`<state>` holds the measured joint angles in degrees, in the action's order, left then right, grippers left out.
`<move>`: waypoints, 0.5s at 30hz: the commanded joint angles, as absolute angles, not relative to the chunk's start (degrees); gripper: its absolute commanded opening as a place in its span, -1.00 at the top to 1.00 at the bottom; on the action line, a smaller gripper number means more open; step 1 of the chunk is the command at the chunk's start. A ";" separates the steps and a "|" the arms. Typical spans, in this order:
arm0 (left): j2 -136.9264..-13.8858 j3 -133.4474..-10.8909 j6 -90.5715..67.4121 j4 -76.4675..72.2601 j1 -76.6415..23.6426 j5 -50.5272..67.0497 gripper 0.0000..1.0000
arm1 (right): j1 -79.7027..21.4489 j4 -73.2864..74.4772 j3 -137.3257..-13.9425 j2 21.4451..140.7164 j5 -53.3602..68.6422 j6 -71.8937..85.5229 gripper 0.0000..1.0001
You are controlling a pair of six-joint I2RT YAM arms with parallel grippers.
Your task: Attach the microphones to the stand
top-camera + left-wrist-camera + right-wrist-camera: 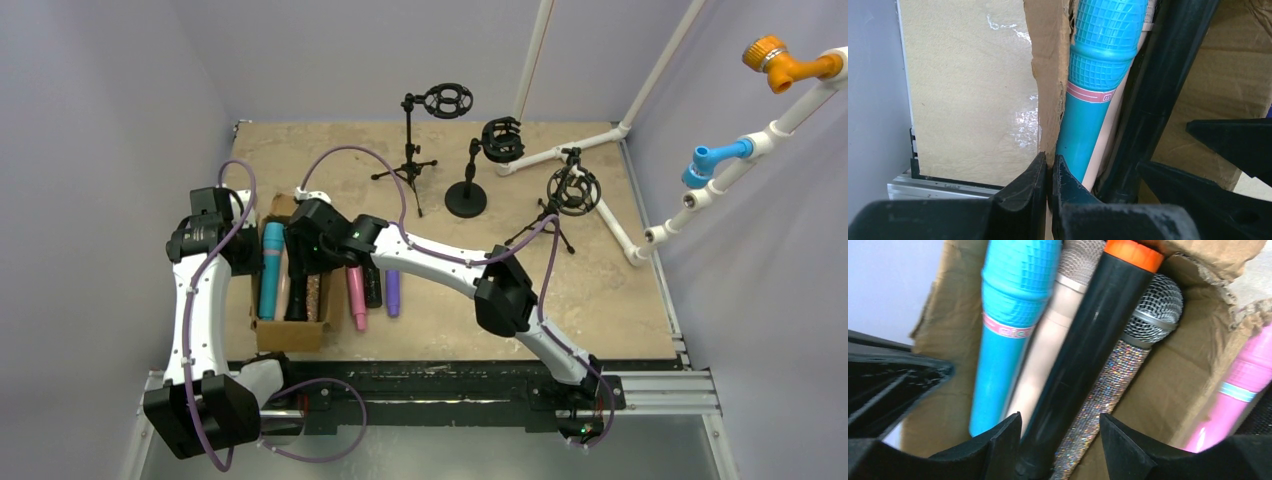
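right wrist | step: pick | right gripper [1058, 422] spread wide astride black microphone [1083, 350] | left gripper [1048, 167] pinched on cardboard box [1050, 75] wall | next: close, lift

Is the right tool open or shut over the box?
Open. On the right tool, the fingers are spread wide, the black microphone lying between them.

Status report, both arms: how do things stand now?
Left pincer shut on box wall. Right pincer open around black mic. Glitter mic also in the gap, in the way. Stands hold no mic.
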<state>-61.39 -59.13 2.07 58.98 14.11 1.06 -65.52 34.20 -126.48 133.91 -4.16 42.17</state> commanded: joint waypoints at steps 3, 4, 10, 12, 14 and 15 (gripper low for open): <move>-60.21 -60.86 0.44 58.43 14.14 2.28 1.00 | -65.79 33.58 -131.04 136.30 -0.22 44.31 -0.18; -60.21 -60.82 0.44 58.38 14.11 2.41 1.00 | -65.82 33.30 -131.04 136.77 -0.18 44.52 -0.17; -59.65 -60.94 0.44 58.67 14.15 3.62 1.00 | -65.99 35.46 -134.09 140.19 -1.03 44.85 -0.13; -59.36 -60.76 0.44 58.71 14.13 3.88 1.00 | -66.09 35.09 -133.37 140.00 -1.58 44.74 -0.13; -59.17 -60.78 0.44 58.82 14.14 4.34 1.00 | -66.18 33.82 -131.98 139.47 -1.84 44.96 -0.07; -59.15 -60.80 0.48 58.85 14.09 4.57 1.00 | -66.18 33.07 -131.34 139.20 -1.77 45.12 -0.04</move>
<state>-60.86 -59.13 2.07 59.31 14.11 1.76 -65.69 33.61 -131.81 140.29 -1.58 44.40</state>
